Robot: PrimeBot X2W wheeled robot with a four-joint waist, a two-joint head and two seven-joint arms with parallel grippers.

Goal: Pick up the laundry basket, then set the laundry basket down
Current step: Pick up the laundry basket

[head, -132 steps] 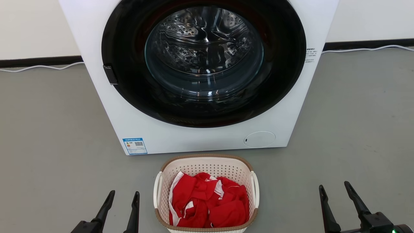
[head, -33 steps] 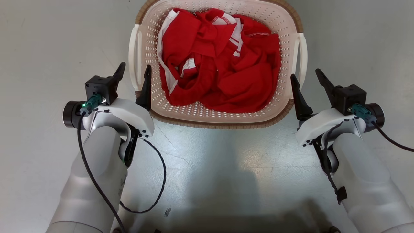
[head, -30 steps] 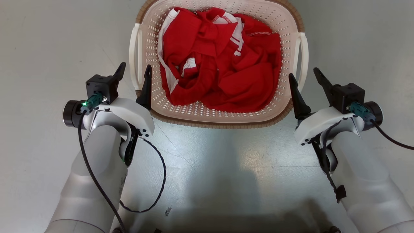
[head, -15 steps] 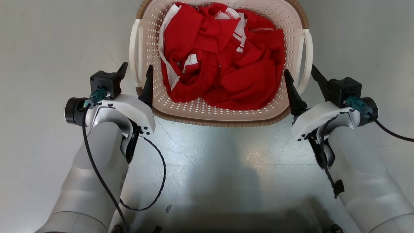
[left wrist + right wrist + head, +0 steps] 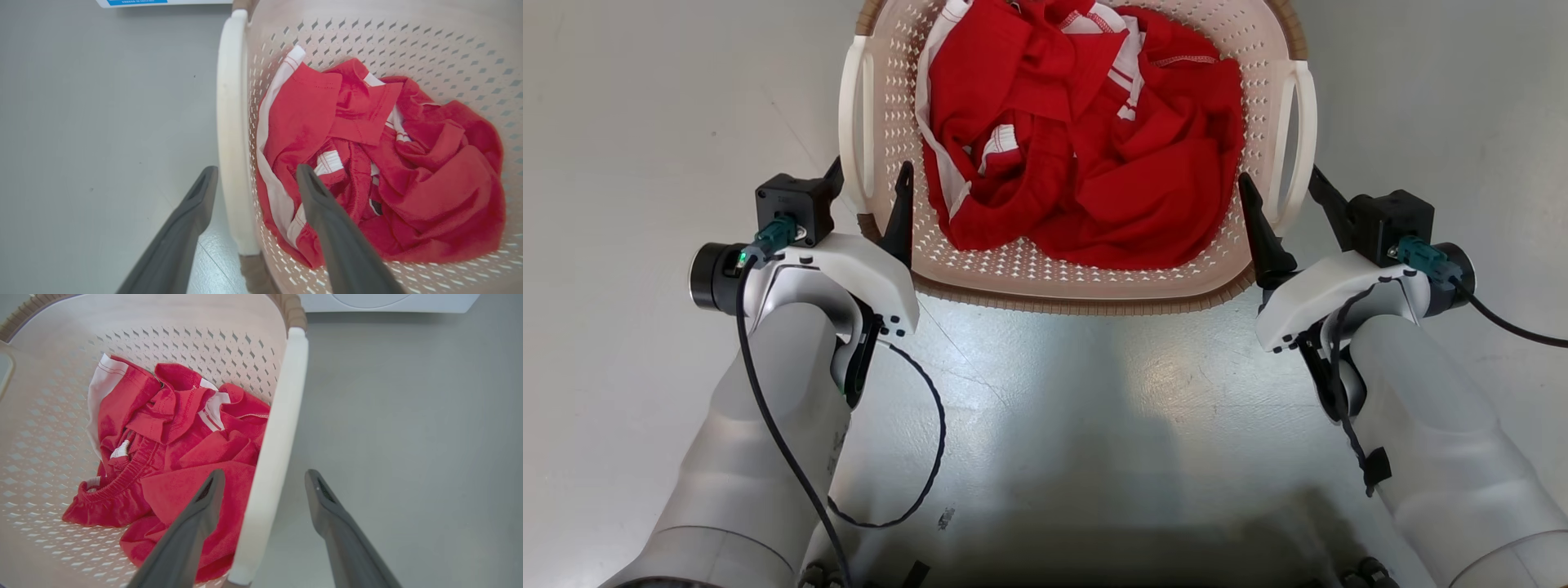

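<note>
Left pincer (image 5: 869,170) open, astride left handle (image 5: 854,114) of basket (image 5: 1086,304); right pincer (image 5: 1278,175) open, astride right handle (image 5: 1297,122). Basket on floor (image 5: 1045,425), top centre of frame. Handles run up-frame, in line with both pincers; I judge arms equally near.

The laundry basket (image 5: 1045,273) is seen in cream-white, pierced all over with rows of small diamond-shaped holes. Its rim (image 5: 1094,306) is coloured brown with a ribbed, woven look, and its handles (image 5: 854,106) are plain white. The clothes (image 5: 1094,139) are coloured bright red, trimmed with white bands. The floor (image 5: 645,122) is seen in plain pale grey. The jaws of the left gripper (image 5: 870,167) and the right gripper (image 5: 1278,174) are coloured dark grey to black, the wrist shells (image 5: 849,265) white, the forearms (image 5: 768,457) light grey, and the cables (image 5: 931,457) black.
</note>
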